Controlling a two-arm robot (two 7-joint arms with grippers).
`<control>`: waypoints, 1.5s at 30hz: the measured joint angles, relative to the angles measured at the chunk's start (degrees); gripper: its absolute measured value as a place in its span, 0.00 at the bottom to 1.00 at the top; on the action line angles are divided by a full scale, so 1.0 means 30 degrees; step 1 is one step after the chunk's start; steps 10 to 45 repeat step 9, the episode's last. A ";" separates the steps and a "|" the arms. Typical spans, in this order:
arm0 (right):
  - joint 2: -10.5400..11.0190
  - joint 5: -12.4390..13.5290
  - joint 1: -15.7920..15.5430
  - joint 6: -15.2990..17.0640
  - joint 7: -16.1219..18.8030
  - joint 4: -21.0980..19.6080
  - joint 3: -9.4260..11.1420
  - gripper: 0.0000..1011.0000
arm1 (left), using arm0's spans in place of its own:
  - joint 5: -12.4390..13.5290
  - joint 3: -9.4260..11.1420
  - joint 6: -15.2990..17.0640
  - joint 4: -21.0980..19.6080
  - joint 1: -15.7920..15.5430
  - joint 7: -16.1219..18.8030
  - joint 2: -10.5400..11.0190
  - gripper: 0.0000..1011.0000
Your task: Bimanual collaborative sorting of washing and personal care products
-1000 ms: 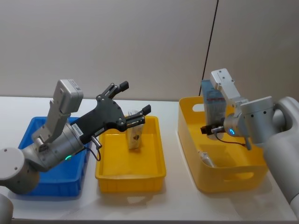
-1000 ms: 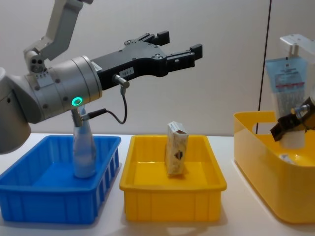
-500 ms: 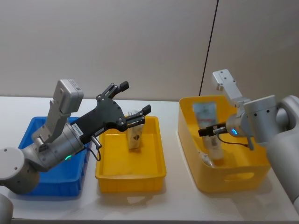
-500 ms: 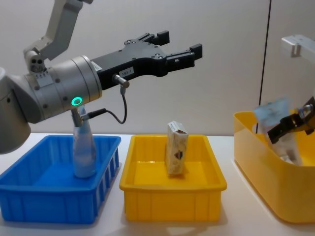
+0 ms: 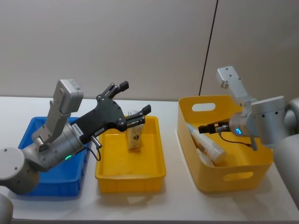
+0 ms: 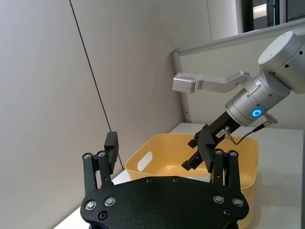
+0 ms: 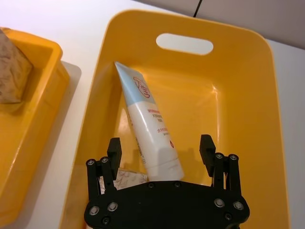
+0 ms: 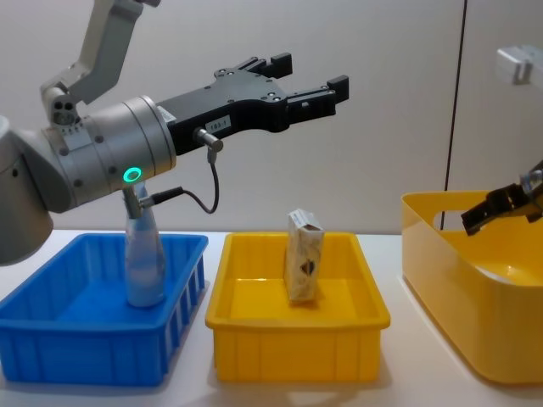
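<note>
On my left the bottle [image 8: 145,261] stands in the blue crate [image 8: 51,339], my left gripper [image 8: 310,78] spread open above the carton [image 8: 305,257] in the middle tub [image 8: 297,352]. Right gripper [image 7: 162,147] gapes empty too — the tube [image 7: 147,128] lies slanted in the big tub [image 7: 238,90] below it.

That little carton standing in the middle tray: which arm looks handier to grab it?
Probably the left. Its open end effector hovers above the carton, while the right end effector is over the yellow tub.
</note>
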 joint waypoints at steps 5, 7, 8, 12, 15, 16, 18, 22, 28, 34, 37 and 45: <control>0.0088 0.0157 -0.0423 -0.0069 0.0141 -0.0827 0.0271 0.99 | 0.0000 0.0000 -0.0001 0.0000 0.0000 0.0000 0.0001 0.99; 0.0120 0.0194 -0.0572 -0.0100 0.0196 -0.1086 0.0352 0.99 | -0.0001 0.0000 -0.0001 0.0000 0.0000 0.0001 0.0000 0.99; 0.0136 0.0231 -0.0662 -0.0109 0.0221 -0.1263 0.0410 0.99 | 0.0000 0.0000 -0.0001 0.0000 0.0000 0.0000 0.0000 0.99; 0.0146 0.0250 -0.0702 -0.0113 0.0230 -0.1344 0.0438 0.99 | 0.0000 -0.0001 0.0000 0.0000 0.0001 0.0001 0.0000 0.99; 0.0146 0.0250 -0.0702 -0.0113 0.0230 -0.1344 0.0438 0.99 | 0.0000 -0.0001 0.0000 0.0000 0.0001 0.0001 0.0000 0.99; 0.0146 0.0250 -0.0702 -0.0113 0.0230 -0.1344 0.0438 0.99 | 0.0000 -0.0001 0.0000 0.0000 0.0001 0.0001 0.0000 0.99; 0.0146 0.0250 -0.0702 -0.0113 0.0230 -0.1344 0.0438 0.99 | 0.0000 -0.0001 0.0000 0.0000 0.0001 0.0001 0.0000 0.99; 0.0146 0.0250 -0.0702 -0.0113 0.0230 -0.1344 0.0438 0.99 | 0.0000 -0.0001 0.0000 0.0000 0.0001 0.0001 0.0000 0.99; 0.0146 0.0250 -0.0702 -0.0113 0.0230 -0.1344 0.0438 0.99 | 0.0000 -0.0001 0.0000 0.0000 0.0001 0.0001 0.0000 0.99; 0.0146 0.0250 -0.0702 -0.0113 0.0230 -0.1344 0.0438 0.99 | 0.0000 -0.0001 0.0000 0.0000 0.0001 0.0001 0.0000 0.99; 0.0146 0.0250 -0.0702 -0.0113 0.0230 -0.1344 0.0438 0.99 | 0.0000 -0.0001 0.0000 0.0000 0.0001 0.0001 0.0000 0.99; 0.0146 0.0250 -0.0702 -0.0113 0.0230 -0.1344 0.0438 0.99 | 0.0000 -0.0001 0.0000 0.0000 0.0001 0.0001 0.0000 0.99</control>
